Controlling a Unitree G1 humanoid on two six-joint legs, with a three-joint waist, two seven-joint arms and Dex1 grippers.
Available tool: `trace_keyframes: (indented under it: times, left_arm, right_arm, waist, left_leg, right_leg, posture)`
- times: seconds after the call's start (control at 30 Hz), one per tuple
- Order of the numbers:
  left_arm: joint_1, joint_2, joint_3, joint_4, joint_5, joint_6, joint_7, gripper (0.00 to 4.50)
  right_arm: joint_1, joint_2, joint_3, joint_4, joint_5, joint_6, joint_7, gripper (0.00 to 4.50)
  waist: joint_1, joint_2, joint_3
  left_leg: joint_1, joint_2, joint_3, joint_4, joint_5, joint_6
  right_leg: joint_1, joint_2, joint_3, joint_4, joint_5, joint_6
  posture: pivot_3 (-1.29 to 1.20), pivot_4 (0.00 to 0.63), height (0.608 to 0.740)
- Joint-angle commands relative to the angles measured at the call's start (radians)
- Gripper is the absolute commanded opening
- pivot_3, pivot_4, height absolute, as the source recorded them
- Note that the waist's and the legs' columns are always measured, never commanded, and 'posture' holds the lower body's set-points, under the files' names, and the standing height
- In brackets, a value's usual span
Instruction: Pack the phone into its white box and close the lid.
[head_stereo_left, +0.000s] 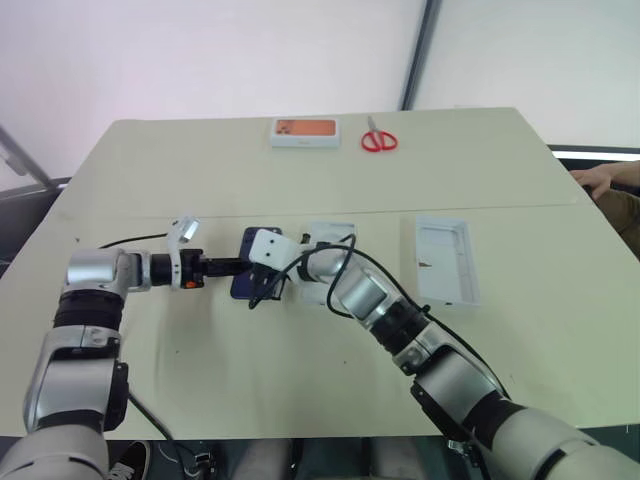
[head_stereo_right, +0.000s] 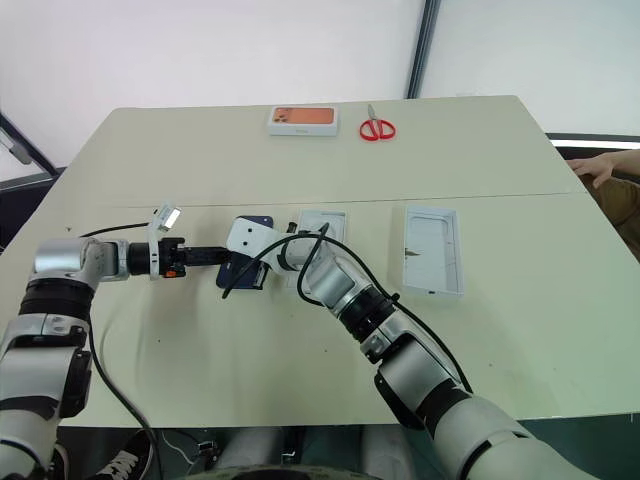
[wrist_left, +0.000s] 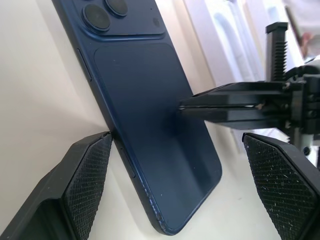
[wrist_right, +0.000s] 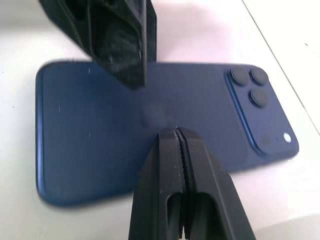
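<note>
Plenty of bare table toward the near edge and along the left edge; far edge taken only by an orange-topped box and red-handled scissors, just beside each other. Near the table's middle, lying flat and back-up: the phone, slim, dark navy, with a darker three-lens camera cluster in one corner. Just beside it toward the right edge, the white box, partly hidden by the right arm; further right and apart, the lid, open side up, pale inside with small dark marks. Left tool spread wide, fingers flanking the phone's end. Right tool pressed together, tips down on the phone's back, pinching nothing.
</note>
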Motion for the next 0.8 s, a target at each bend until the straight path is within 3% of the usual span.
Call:
trace_keyframes:
  times: [0.03, 0.2, 0.43, 0.8]
  left_arm:
    - [0.056, -0.059, -0.049, 0.022, 0.006, 0.058, 0.054, 4.41]
    - [0.084, -0.025, -0.039, -0.005, -0.011, 0.067, 0.048, 4.41]
    - [0.086, -0.013, -0.034, 0.000, -0.017, 0.042, 0.057, 4.41]
    - [0.100, -0.027, -0.042, -0.033, -0.023, 0.050, 0.079, 4.41]
  right_arm:
    - [-0.012, -0.004, -0.002, -0.031, -0.007, -0.019, 0.009, 0.04]
    - [-0.048, -0.065, -0.022, -0.040, -0.025, -0.011, 0.018, 0.04]
    - [-0.015, -0.122, 0.045, -0.123, -0.047, 0.048, 0.119, 0.04]
    - [-0.008, -0.099, 0.095, -0.085, -0.083, 0.073, 0.146, 0.04]
  waist:
    - [0.001, 0.000, 0.000]
    - [-0.001, 0.000, 0.000]
    - [-0.010, 0.000, 0.000]
    - [-0.008, 0.000, -0.001]
  left_leg:
    - [0.000, 0.000, 0.000, 0.000, 0.000, 0.000]
    - [0.000, 0.000, 0.000, 0.000, 0.000, 0.000]
    - [0.000, 0.001, 0.001, -0.001, 0.000, 0.000]
    - [0.001, 0.001, 0.001, -0.001, 0.000, 0.000]
  right_leg:
    - [0.000, 0.000, 0.000, 0.000, 0.000, 0.000]
    - [0.000, 0.000, 0.000, 0.000, 0.000, 0.000]
    - [-0.001, 0.000, 0.000, 0.000, 0.000, 0.000]
    - [-0.001, 0.000, 0.000, -0.001, 0.000, 0.000]
  posture:
    - [0.00, 0.150, 0.740]
    - [0.00, 0.150, 0.740]
    - [0.00, 0.150, 0.740]
    - [0.00, 0.150, 0.740]
